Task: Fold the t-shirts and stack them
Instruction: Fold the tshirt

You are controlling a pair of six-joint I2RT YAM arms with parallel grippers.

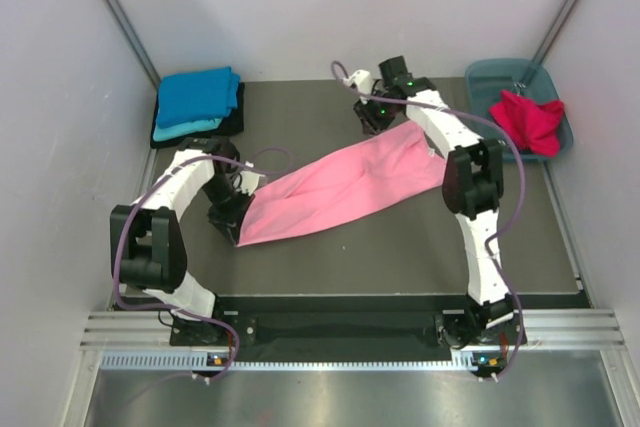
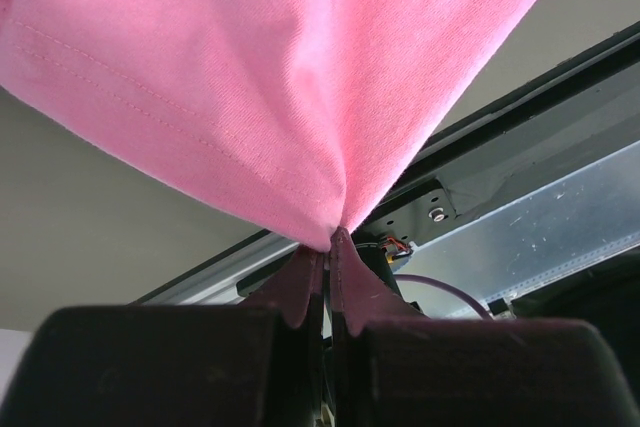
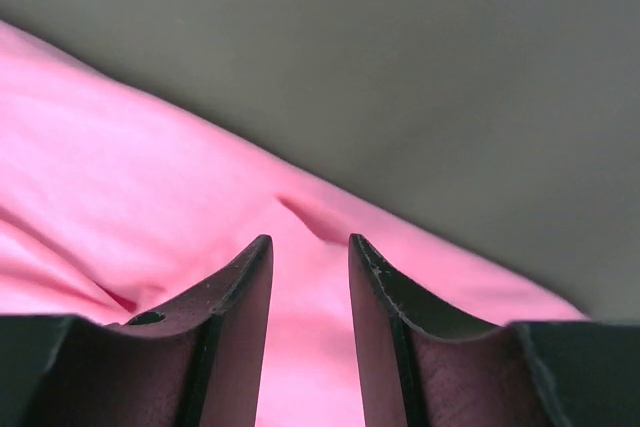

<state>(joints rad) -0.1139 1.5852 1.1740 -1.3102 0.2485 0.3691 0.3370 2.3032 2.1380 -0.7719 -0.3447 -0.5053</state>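
Observation:
A light pink t-shirt [image 1: 340, 185] lies stretched in a long band across the middle of the dark mat. My left gripper [image 1: 236, 225] is shut on its near-left end; in the left wrist view the pink cloth [image 2: 280, 77] fans up from the pinched fingertips [image 2: 330, 241]. My right gripper [image 1: 374, 119] is open just above the shirt's far-right end, and its fingers [image 3: 240, 287] frame pink cloth [image 3: 130, 207] without gripping it. A folded stack of bright blue, turquoise and black t-shirts [image 1: 198, 102] sits at the back left. A crimson red t-shirt [image 1: 527, 119] lies crumpled in the tub.
The blue-grey plastic tub [image 1: 490, 80] stands at the back right corner. White walls close in left, right and behind. A metal rail [image 1: 340, 332] runs along the near edge by the arm bases.

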